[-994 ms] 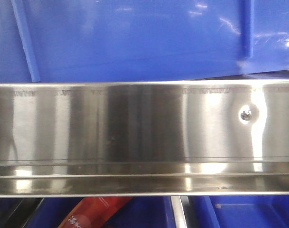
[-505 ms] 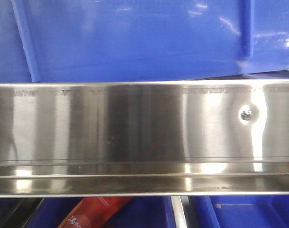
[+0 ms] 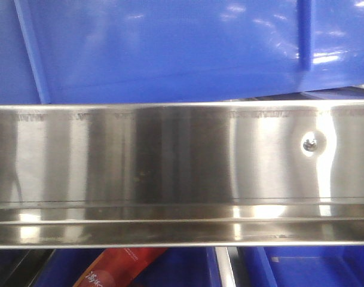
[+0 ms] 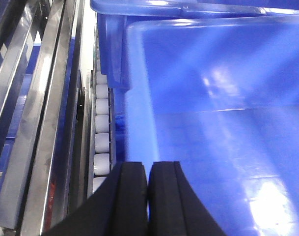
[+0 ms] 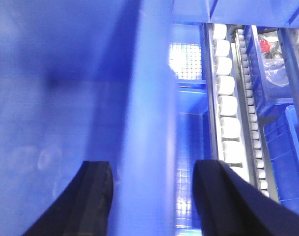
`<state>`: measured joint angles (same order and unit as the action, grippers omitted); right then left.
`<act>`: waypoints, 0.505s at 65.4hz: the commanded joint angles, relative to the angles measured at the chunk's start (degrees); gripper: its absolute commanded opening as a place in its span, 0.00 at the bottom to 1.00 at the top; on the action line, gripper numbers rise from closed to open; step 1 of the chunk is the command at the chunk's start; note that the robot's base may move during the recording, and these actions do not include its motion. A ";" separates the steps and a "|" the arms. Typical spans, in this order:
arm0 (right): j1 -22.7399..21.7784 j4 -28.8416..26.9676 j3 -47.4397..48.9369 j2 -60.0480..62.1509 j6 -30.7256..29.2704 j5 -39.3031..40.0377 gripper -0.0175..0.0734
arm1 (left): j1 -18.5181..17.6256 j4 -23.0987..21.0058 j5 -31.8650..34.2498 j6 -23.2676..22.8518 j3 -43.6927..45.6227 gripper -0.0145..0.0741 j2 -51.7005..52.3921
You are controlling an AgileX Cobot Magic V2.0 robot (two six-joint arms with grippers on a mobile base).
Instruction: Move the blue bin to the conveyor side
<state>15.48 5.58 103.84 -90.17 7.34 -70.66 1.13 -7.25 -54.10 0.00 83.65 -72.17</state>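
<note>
As I watched the front view, the bin (image 3: 170, 54) filled the whole top of the picture, its glossy wall with two thin ribs sitting just behind a steel rail (image 3: 170, 161). A screw (image 3: 310, 143) showed toward the rail's right end. Below the rail I saw a red packet (image 3: 119, 269) lying among other blue bins (image 3: 313, 269).

From the left wrist I looked down into the bin (image 4: 228, 98), bare inside, with its thick rim running away toward the far side. The left gripper (image 4: 148, 169) had its black fingers (image 4: 129, 196) pressed together right over that rim; whether they pinched any of it I could not tell. A row of white rollers (image 4: 101, 128) ran just left of the bin, with steel rails further left. Another blue bin (image 4: 110, 49) stood at the far end.

From the right wrist, the right gripper (image 5: 153, 167) was spread wide, one finger (image 5: 95, 196) inside the bin (image 5: 51, 73) and the other outside, with the bin wall between them. White rollers (image 5: 225, 103) lay to the right.
</note>
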 commanded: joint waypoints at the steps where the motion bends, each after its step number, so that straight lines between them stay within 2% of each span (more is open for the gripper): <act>1: -0.11 0.22 -0.08 -0.01 0.16 0.70 0.48 | -0.18 -0.53 0.30 0.00 0.45 0.16 0.16; 33: -0.11 0.22 -0.08 -0.44 -2.31 0.70 0.48 | -0.18 -0.53 0.30 0.00 0.45 0.16 0.16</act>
<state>15.48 5.49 103.84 -90.25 6.03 -70.66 1.13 -7.25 -54.10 0.00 83.65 -72.17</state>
